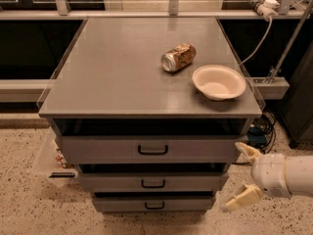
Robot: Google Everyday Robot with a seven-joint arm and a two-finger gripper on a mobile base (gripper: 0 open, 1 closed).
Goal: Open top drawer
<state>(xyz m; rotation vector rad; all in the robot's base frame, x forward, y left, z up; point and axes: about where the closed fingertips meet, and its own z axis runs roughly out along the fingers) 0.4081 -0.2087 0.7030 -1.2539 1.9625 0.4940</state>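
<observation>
The top drawer is the widest of three grey drawers under the grey cabinet top. It has a flat grey front with a small black loop handle at its centre and sits closed. My gripper is low at the right, beside the drawer's right end and apart from it. Its two cream fingers are spread wide and hold nothing. The handle is well to the left of the gripper.
A dented can lies on its side on the cabinet top, with a cream bowl to its right. The mid-width drawer and the narrowest drawer are below. Cables hang at the right. The floor is speckled.
</observation>
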